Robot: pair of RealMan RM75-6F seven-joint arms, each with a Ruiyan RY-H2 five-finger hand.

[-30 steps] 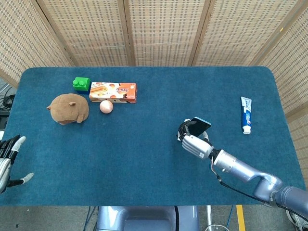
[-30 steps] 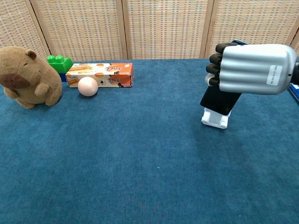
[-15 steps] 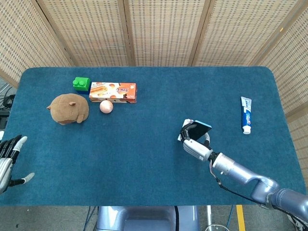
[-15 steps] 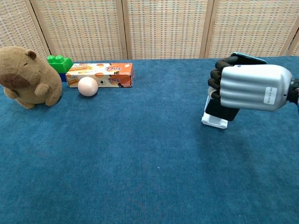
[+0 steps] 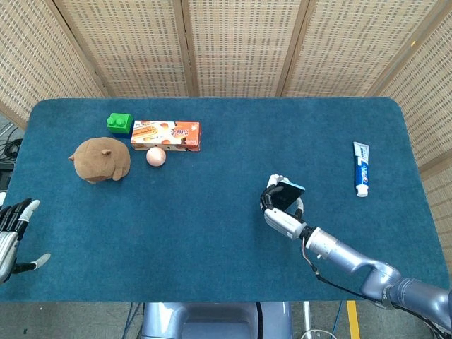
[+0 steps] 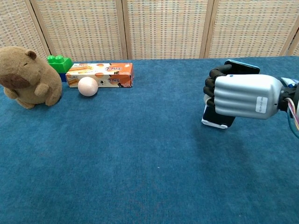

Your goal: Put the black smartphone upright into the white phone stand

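My right hand [image 6: 243, 95] has its dark fingers [image 6: 213, 87] curled round the black smartphone [image 6: 241, 66], gripping it with the top edge poking out above the knuckles; in the head view the same hand [image 5: 281, 210] shows the phone [image 5: 289, 192] tilted, its upper end leaning away from the wrist. Just under the fingers, the phone's lower end sits at the white phone stand [image 6: 211, 122], though I cannot tell whether it is seated in the slot, as the hand covers the join. Beyond the fingertips, well apart across the blue table [image 5: 212, 233], lie a pale ball [image 6: 87, 86] touching an orange box [image 6: 100, 74], a green brick [image 6: 60, 62] just behind the box's far end, and a brown plush animal [image 6: 29, 77] beside them. On the wrist side, near the table's edge, lies a toothpaste tube [image 5: 361, 168]. My left hand [image 5: 13, 239] hangs off the opposite edge, holding nothing, fingers apart
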